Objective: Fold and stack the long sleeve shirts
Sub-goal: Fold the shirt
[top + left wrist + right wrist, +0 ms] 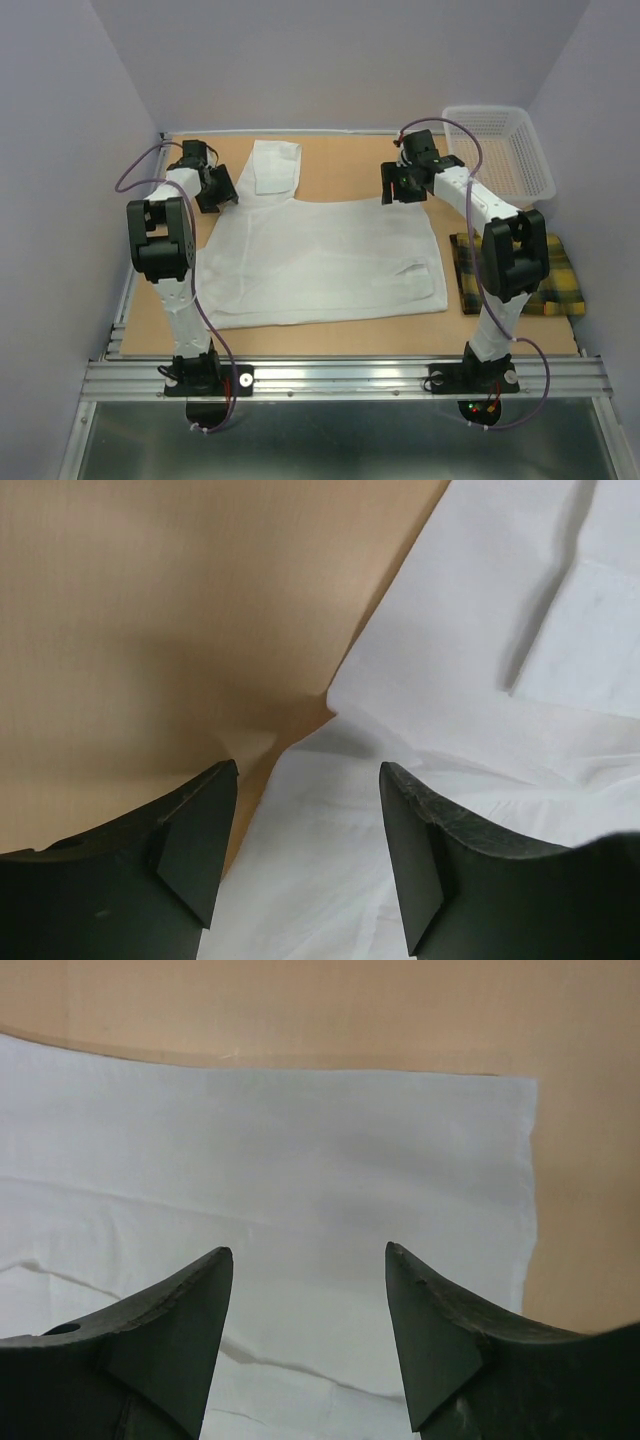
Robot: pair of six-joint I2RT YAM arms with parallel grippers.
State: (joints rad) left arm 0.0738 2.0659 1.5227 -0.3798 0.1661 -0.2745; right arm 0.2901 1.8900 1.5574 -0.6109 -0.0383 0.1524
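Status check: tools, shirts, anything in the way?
Left tool open, empty, above white shirt, far-left edge. Right tool open, empty, above its far-right corner. Plaid shirt lies folded, right side. Nothing blocking.

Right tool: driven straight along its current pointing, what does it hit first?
The right tool likely meets the white shirt first, near one corner. Height above the cloth is unclear.

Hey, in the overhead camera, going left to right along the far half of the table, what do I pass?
left gripper → white shirt's far flap → right gripper → white mesh basket
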